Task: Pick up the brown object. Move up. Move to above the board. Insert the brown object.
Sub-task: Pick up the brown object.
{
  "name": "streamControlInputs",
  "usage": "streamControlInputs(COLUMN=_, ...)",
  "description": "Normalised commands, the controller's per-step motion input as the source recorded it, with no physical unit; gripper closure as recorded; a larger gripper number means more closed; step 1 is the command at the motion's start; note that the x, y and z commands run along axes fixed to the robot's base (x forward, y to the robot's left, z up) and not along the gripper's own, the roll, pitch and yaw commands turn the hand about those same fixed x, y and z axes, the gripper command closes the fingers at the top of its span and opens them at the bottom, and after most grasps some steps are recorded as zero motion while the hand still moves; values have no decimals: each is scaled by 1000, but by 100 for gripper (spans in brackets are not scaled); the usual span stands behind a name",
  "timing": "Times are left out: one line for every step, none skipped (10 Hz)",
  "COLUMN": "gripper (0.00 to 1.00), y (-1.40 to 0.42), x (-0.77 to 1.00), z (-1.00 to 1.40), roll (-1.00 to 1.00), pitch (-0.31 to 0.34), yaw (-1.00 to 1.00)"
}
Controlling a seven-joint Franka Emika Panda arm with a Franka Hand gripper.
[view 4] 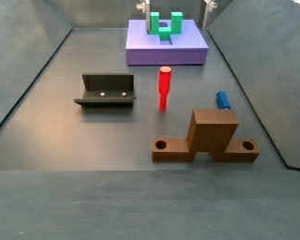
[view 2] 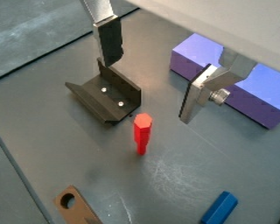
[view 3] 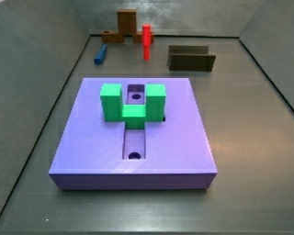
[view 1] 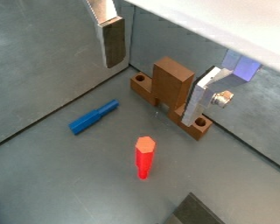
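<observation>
gripper: silver-plated fingers with dark pads [view 2: 154, 66] spread, empty, above floor
brown object: blocky brown piece with holed base tabs [view 4: 205, 138] — untouched on floor
board: large flat purple slab [view 3: 135, 138] — green block in slot
progress: nothing done, all four steps left

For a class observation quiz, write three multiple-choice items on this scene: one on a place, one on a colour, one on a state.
1. Where does the green block sit?
A on the board
B on the floor
C on the brown object

2. What colour is the upright post?
A blue
B red
C green

3. The gripper, above the floor near the board, is:
A shut on the brown object
B open, empty
C shut on the post

Answers: A, the green block stands on the board; B, the post is red; B, the gripper has its fingers apart, and the brown object lies on the floor.
</observation>
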Motion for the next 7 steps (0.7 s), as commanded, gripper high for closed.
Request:
streamControlInputs(gripper=0, y=20, x=0, z=0, roll=0, pitch=0, yaw=0)
streamControlInputs(gripper=0, y=126, x=0, z=-23, roll=0, pitch=0, yaw=-60)
streamControlInputs(gripper=0, y=174, x=3, z=-46, roll=-30, pitch=0, yaw=-26)
streamControlInputs(gripper=0, y=263, x=0, z=-43, roll=-40, pitch=0, yaw=0)
streamControlInputs(gripper=0, y=274, x=26, z=-83, roll=-41, pitch=0, yaw=0)
streamControlInputs(gripper=0, y=257, x=40, z=-94, roll=-39, pitch=0, yaw=0)
streamControlInputs(gripper=0, y=463, x=0, z=-94, roll=-56, pitch=0, yaw=-26)
